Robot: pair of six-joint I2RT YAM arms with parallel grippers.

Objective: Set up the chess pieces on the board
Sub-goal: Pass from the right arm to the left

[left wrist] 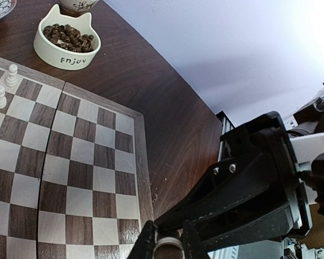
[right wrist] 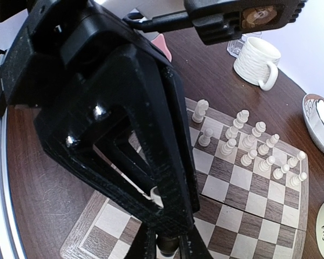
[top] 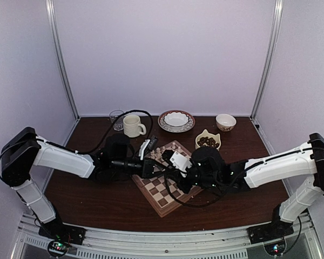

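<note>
The checkered board (top: 164, 189) lies mid-table. Several cream chess pieces (top: 161, 154) stand in two rows at its far end; they show in the right wrist view (right wrist: 248, 145) and at the left edge of the left wrist view (left wrist: 0, 97). Both grippers meet tip to tip just above the board's middle. My left gripper (left wrist: 168, 245) is shut on a small round piece with a pale rim. My right gripper (right wrist: 167, 248) is shut on a small dark brown piece (right wrist: 167, 245). It seems to be one and the same piece. Each arm's black gripper body blocks much of the other's view.
A cat-shaped "Enjoy" bowl (top: 208, 140) of dark brown pieces (left wrist: 67, 38) stands right of the board's far end. A cream mug (top: 133, 125), a glass (top: 116, 118), a patterned dish (top: 176, 121) and a small bowl (top: 225, 122) line the back. White walls enclose the table.
</note>
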